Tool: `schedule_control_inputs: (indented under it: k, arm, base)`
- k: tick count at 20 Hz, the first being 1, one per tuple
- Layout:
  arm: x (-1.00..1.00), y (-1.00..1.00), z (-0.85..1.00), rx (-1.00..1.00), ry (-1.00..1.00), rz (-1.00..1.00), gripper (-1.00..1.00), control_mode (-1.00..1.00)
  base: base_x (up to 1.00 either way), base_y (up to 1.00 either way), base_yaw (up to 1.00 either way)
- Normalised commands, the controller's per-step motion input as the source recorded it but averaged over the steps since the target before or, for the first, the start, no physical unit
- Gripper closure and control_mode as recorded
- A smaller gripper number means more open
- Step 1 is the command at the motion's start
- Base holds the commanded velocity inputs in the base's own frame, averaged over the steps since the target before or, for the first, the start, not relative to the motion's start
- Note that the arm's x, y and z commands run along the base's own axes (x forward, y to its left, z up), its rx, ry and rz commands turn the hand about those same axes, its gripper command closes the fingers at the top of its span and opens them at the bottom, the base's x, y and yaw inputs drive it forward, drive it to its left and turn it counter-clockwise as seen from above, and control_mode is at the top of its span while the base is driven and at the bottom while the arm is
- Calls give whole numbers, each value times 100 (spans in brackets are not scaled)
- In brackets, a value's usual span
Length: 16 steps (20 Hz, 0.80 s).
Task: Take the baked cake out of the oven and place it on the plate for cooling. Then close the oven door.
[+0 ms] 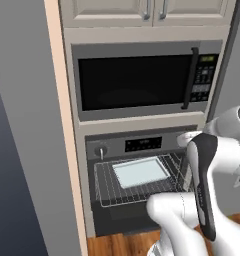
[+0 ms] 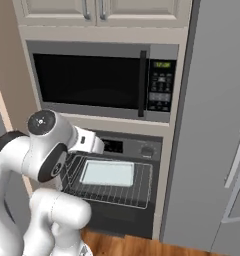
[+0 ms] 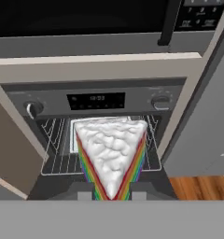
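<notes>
A wedge of cake [image 3: 111,149] with white frosting and rainbow layers fills the middle of the hand view, its tip pointing down between my fingertips. My gripper [image 3: 112,194] is shut on the cake, held in front of the oven [image 3: 97,100]. The oven stands open, and its wire rack [image 1: 107,192] carries a pale rectangular tray [image 1: 140,171] with nothing on it. The oven door [image 2: 117,216] hangs folded down below the rack. My hand [image 2: 89,140] sits in front of the oven, roughly centred on it. The plate is out of view.
A black-windowed microwave [image 1: 137,80] with a vertical handle is built in above the oven. A grey refrigerator [image 2: 217,150] stands right of the oven column and a tall panel [image 1: 22,150] to its left. Wood floor [image 2: 137,246] lies below.
</notes>
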Motion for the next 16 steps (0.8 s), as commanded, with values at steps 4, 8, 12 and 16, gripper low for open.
schedule_control_inputs:
  k: [4, 8, 12, 16]
  arm:
    - [0, 0, 0, 0, 0, 0, 100, 100]
    - [0, 0, 0, 0, 0, 0, 100, 100]
    - [0, 0, 0, 0, 0, 0, 100, 100]
    - [0, 0, 0, 0, 0, 0, 100, 100]
  base:
    - [-89, -62, -7]
    - [-21, -72, -18]
    - [0, -63, -42]
    - [10, -65, -48]
